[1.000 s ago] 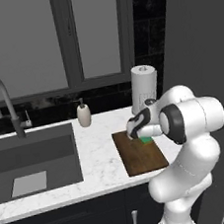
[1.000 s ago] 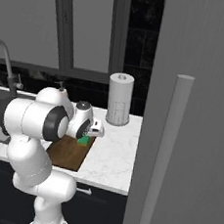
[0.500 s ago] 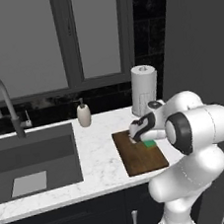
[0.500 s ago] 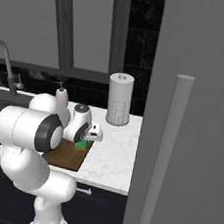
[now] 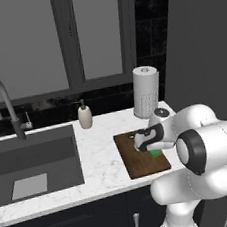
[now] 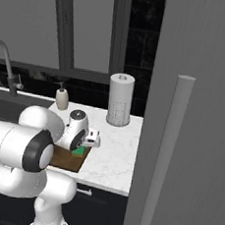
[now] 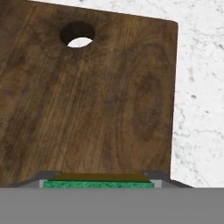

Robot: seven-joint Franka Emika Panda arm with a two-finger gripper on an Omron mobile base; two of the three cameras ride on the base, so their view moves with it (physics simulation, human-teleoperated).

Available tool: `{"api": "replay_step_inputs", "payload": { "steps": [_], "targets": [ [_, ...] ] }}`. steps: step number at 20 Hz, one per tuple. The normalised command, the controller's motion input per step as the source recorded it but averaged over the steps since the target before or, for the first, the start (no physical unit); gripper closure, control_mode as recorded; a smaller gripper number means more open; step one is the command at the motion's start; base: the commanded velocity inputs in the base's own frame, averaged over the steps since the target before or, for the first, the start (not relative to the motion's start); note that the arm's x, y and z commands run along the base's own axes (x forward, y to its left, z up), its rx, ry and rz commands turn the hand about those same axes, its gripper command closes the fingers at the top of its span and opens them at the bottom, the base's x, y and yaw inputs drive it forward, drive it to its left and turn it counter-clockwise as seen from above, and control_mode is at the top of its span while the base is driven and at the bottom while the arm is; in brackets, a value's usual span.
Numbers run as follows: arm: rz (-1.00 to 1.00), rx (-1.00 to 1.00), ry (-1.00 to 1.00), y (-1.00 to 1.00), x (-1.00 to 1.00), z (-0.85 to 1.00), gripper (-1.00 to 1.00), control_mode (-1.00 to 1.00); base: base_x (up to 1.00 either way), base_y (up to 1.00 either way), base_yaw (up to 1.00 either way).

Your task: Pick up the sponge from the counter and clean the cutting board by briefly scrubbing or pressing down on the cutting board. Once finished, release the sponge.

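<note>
The dark brown cutting board [image 5: 139, 159] lies on the white marbled counter [image 5: 102, 157], right of the sink. My gripper [image 5: 150, 148] hangs low over the board's right side, shut on the green sponge [image 5: 156, 153], which rests on or just above the wood. From the right base the sponge [image 6: 79, 151] peeks out under the hand, above the board [image 6: 70, 161]. In the hand view the sponge [image 7: 100, 181], green with a yellow layer, sits between the fingertips [image 7: 158, 176]. Beyond it stretch the board [image 7: 87, 100], with its hole [image 7: 77, 35], and the counter [image 7: 199, 87].
A paper towel roll [image 5: 145, 91] stands behind the board, a soap dispenser [image 5: 84, 115] to its left. The dark sink [image 5: 35, 158] with faucet [image 5: 4, 106] holds a pale grey sheet [image 5: 30, 186]. A tall grey panel [image 6: 193, 118] rises at the counter's right end.
The hand has moved with the sponge along the board's right side toward its front edge. The arm's big joint has swung lower and nearer the cameras.
</note>
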Motion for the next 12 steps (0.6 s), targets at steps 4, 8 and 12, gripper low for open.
{"api": "replay_step_inputs", "payload": {
  "steps": [4, 8, 12],
  "targets": [
    [0.0, 0.0, 0.0, 0.16, -0.04, -0.18, 1.0, -1.0, 0.0, 0.0, 0.0],
    [-0.01, 0.0, 0.0, 0.1, 0.23, -0.04, 1.0, -1.0, 0.0, 0.0, 0.0],
    [-0.05, 0.0, 0.0, 0.0, 0.61, 0.0, 1.0, -1.0, 0.0, 0.0, 0.0]
  ]
}}
